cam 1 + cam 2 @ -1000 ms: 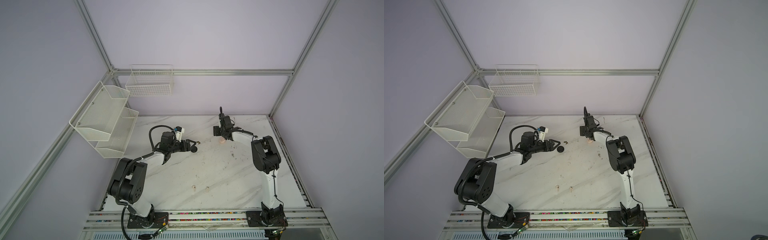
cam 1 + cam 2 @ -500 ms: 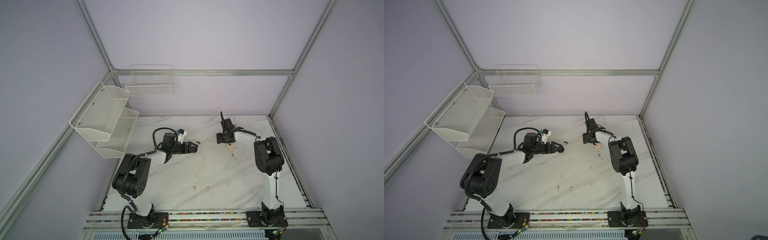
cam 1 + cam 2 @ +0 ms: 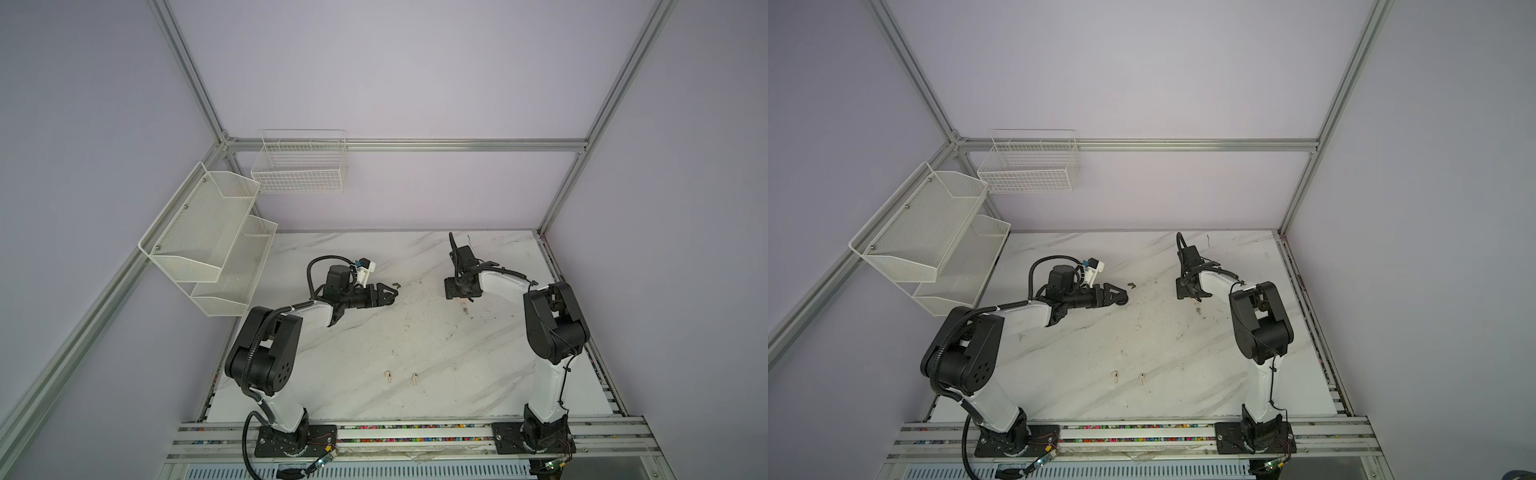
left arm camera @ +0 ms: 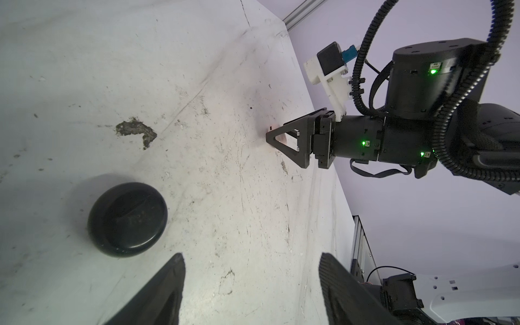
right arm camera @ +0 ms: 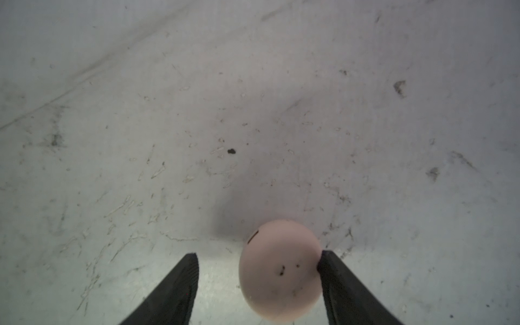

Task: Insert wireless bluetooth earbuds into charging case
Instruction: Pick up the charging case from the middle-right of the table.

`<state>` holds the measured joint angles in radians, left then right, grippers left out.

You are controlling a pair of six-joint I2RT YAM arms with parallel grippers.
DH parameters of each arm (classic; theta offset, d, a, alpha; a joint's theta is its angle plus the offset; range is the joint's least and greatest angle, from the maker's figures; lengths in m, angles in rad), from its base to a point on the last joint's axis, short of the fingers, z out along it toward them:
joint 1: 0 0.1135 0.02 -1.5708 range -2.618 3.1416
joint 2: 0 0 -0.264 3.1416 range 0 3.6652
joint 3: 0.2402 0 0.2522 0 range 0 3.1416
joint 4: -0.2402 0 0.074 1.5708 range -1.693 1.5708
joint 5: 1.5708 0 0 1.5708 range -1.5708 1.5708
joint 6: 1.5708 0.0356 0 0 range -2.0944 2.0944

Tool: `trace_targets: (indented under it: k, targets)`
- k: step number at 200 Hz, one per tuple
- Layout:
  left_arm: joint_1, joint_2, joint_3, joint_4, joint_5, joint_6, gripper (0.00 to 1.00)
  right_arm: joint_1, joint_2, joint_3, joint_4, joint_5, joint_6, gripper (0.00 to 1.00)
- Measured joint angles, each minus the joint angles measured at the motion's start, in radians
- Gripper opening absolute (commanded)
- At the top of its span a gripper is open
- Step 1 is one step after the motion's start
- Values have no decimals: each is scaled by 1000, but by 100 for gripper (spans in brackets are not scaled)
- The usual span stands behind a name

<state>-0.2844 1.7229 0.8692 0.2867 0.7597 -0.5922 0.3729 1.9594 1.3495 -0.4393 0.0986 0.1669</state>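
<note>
A round black charging case (image 4: 128,219), lid shut, lies on the marble table just outside one finger of my left gripper (image 4: 250,256). That gripper is open with only bare table between its fingers. My right gripper (image 5: 258,253) is open and straddles a round pale pink charging case (image 5: 281,270). One fingertip (image 5: 326,261) touches the pink case and a gap is left at the other. Two pinkish-cream earbuds (image 3: 389,376) (image 3: 414,377) lie side by side near the table's front, far from both grippers (image 3: 388,296) (image 3: 461,291). No black earbuds are in view.
A small dark irregular scrap (image 3: 397,285) lies on the table just beyond the left gripper's tip. White mesh shelves (image 3: 208,237) hang on the left wall and a wire basket (image 3: 299,170) on the back wall. The marble top (image 3: 415,340) is scratched and speckled.
The right gripper has moved nearer and down over the pink case, which now sits between its fingers. The left gripper has stayed by the black case and opened slightly.
</note>
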Motion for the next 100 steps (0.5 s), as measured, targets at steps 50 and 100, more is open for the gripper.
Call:
trace_targets:
  k: [50,100]
  targets:
    - [-18,16,0,12,21,-18,75,0,0,-6,8,-4,-9,69]
    - [-19,16,0,13,37,-40,74,0,0,-11,18,17,-11,72]
